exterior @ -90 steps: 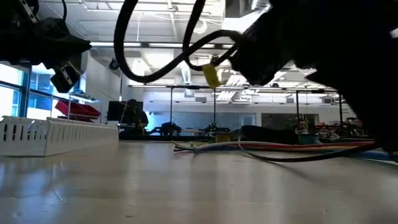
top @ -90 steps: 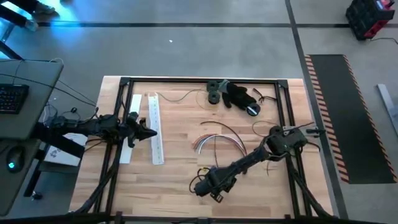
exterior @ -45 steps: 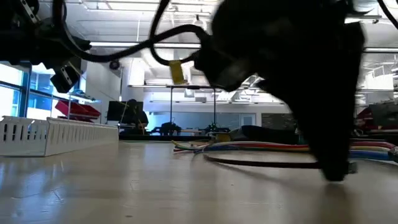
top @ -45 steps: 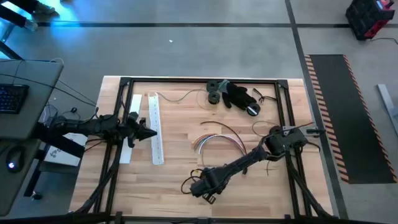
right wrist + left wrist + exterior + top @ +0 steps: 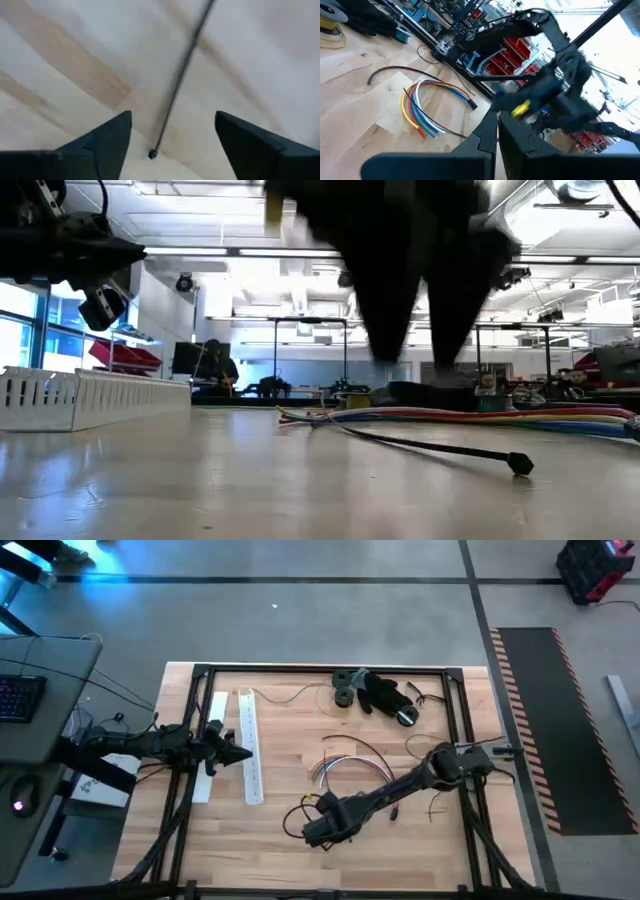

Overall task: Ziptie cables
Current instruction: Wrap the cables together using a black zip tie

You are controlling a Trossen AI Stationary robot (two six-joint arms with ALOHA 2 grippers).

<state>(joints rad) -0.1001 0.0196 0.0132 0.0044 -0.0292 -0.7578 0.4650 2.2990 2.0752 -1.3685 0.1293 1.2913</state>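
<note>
The cables [image 5: 352, 762] are a loose curved bundle of coloured wires lying flat on the wooden table's middle, also seen in the low view [image 5: 450, 416] and the left wrist view [image 5: 422, 107]. A thin black zip tie [image 5: 430, 447] lies flat on the table in front of them, its head [image 5: 519, 464] at one end. My right gripper [image 5: 312, 833] hangs open above the table near its front edge. Its fingers stand on either side of the zip tie [image 5: 180, 80] without touching it. My left gripper [image 5: 240, 753] is shut and holds nothing, raised over the table's left part.
Two long white perforated strips [image 5: 250, 745] lie at the left under my left arm. A black heap with round parts [image 5: 375, 690] sits at the far edge. A loose dark wire [image 5: 430, 745] lies right of the cables. A black metal frame [image 5: 200, 670] borders the table.
My right gripper has moved a little to the left, risen off the table and opened. The black zip tie that was at its fingers now lies loose on the table.
</note>
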